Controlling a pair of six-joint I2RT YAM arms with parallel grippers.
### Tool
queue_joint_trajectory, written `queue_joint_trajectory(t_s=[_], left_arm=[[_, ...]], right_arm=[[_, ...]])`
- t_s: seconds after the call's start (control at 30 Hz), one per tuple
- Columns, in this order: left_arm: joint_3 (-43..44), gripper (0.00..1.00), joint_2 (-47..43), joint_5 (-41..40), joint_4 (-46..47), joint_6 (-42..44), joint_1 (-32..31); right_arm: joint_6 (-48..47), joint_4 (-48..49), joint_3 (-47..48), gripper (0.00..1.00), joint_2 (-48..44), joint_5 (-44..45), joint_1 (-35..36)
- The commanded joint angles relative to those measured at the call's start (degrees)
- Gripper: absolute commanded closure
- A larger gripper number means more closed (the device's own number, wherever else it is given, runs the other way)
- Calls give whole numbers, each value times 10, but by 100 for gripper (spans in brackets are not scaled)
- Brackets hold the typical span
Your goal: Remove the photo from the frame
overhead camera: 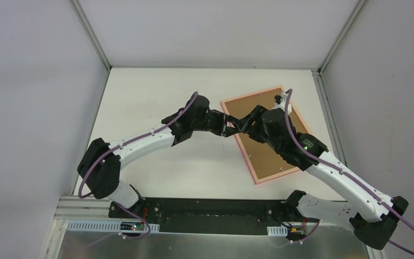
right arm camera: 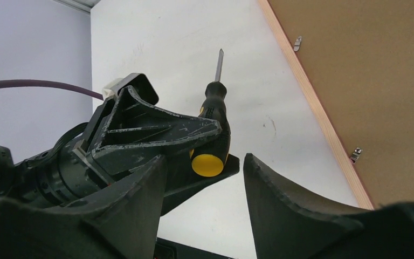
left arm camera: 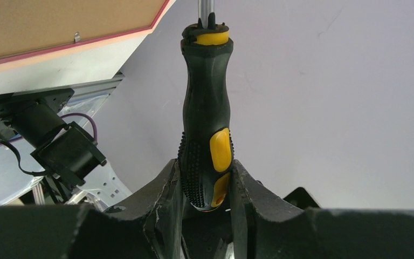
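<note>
While the left gripper (left arm camera: 207, 181) squeezes the screwdriver (left arm camera: 205, 108) tight, the right gripper (right arm camera: 205, 160) hangs open beside it; next, I think, the clips (right arm camera: 298, 43) on the frame (overhead camera: 269, 178) need turning.

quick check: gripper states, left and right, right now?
Left gripper: closed on the handle of the screwdriver.
Right gripper: open, holding nothing.

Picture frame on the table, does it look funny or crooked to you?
Yes. The frame lies face down with its brown backing board up, so no picture shows. It also sits crooked, turned at a slant to the edges of the table. Nothing looks broken or spilled.
</note>
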Motion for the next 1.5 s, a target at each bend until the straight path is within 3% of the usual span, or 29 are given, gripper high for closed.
queue_joint_trajectory(t_s=[0.0,0.33,0.77,1.17,1.4,1.47], left_arm=[[28,100,2,18,30,-28,-5],[27,100,0,15,50,-37,-5],[-6,100,-9,10,103,-69,-5],[1,100,-6,41,100,-69,-4],[6,100,-4,54,98,-65,-5],[8,100,-5,57,94,-59,-5]], right_arm=[[-16,35,16,44,18,25,1],[-34,41,20,51,58,-14,-1],[-49,41,-40,48,8,-52,-1],[-67,51,-9,47,26,8,-3],[-80,50,6,57,45,29,-10],[-94,46,11,65,53,33,-10]])
